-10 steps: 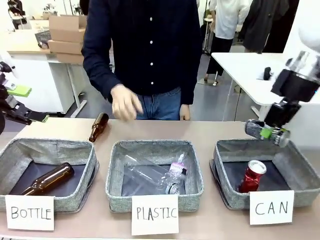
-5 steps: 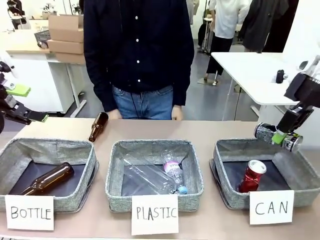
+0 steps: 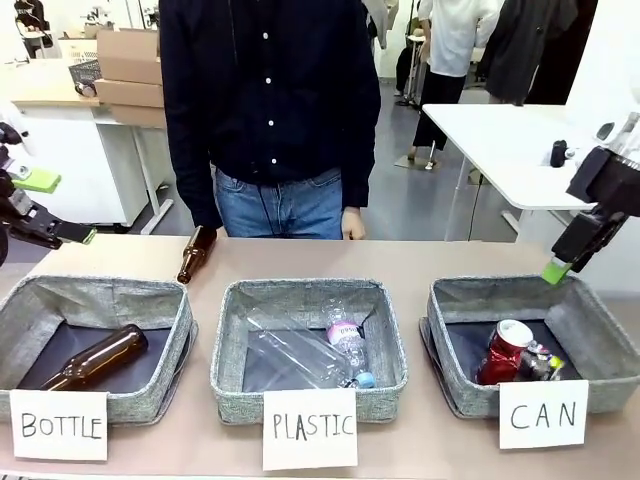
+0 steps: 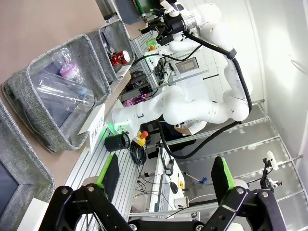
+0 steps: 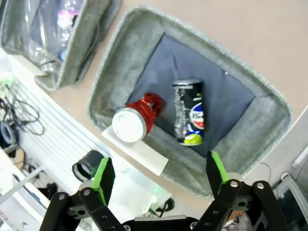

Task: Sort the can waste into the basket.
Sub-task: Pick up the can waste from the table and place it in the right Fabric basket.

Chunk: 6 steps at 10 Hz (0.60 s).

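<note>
The CAN basket [image 3: 440, 300] stands at the table's right with its white card [image 3: 543, 414] in front. Inside it the red can [image 3: 505, 350] leans upright, and the black can [image 3: 541, 364] lies beside it. My right gripper [image 3: 560, 262] hangs open above the basket's far right rim with nothing in it. In the right wrist view its open gripper [image 5: 159, 171] looks straight down on the red can [image 5: 134, 120] and the black can [image 5: 188, 111] on the dark lining of the basket [image 5: 269, 101]. My left gripper [image 3: 55, 208] stays open at the far left edge, empty [image 4: 163, 178].
The PLASTIC basket [image 3: 230, 330] in the middle holds clear bottles [image 3: 310, 350]. The BOTTLE basket [image 3: 30, 300] at the left holds a brown bottle [image 3: 95, 358]. Another brown bottle [image 3: 197, 253] lies on the table behind it. A person [image 3: 270, 100] stands at the far edge.
My right gripper opened and let go of the black can, which dropped into the CAN basket beside the red can. The person's hand drew back from the table.
</note>
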Available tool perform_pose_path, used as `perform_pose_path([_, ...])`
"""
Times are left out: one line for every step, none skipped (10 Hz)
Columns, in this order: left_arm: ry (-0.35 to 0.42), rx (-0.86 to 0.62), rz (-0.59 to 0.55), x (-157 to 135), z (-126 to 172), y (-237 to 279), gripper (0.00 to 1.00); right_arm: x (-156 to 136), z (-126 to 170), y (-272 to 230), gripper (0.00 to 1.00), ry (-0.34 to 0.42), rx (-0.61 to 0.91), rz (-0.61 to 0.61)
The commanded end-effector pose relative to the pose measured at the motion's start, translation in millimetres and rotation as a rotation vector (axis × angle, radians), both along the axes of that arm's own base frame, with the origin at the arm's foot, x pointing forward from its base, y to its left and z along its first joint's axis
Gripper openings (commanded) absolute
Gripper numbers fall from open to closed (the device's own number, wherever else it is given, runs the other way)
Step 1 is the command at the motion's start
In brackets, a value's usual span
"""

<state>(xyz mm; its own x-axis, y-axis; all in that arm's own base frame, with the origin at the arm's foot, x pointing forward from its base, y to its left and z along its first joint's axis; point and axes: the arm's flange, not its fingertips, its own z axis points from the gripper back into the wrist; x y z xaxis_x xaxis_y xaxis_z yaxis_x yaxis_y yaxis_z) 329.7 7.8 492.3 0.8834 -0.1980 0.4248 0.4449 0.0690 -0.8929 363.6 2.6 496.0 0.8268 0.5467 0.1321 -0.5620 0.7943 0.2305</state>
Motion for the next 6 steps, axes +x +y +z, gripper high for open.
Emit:
perform_pose_path([0.01,-0.002,0.006,-2.4,2.5,0.3,1.0,4.0,-3.6,-2.5,1.0,-0.022,0.036,-0.024])
perform_pose_path([0.01,-0.002,0.006,-2.4,2.5,0.3,1.0,5.1,-2.7,-2.1,1.0,-0.028,0.062,-0.028])
perform_pose_path([0.01,-0.002,0.006,-2.4,2.5,0.3,1.0,5.6,2.2,-0.6,1.0,-0.041,0.142,-0.043])
perform_pose_path([0.01,-0.002,0.006,-2.4,2.5,0.3,1.0,5.7,18.5,4.5,1.0,-0.098,0.472,-0.091])
perform_pose_path([0.01,-0.002,0.006,-2.4,2.5,0.3,1.0,3.8,35.4,7.5,1.0,-0.075,0.933,-0.114])
perform_pose_path([0.01,-0.002,0.006,-2.4,2.5,0.3,1.0,3.5,48.2,6.9,1.0,0.025,1.343,-0.133])
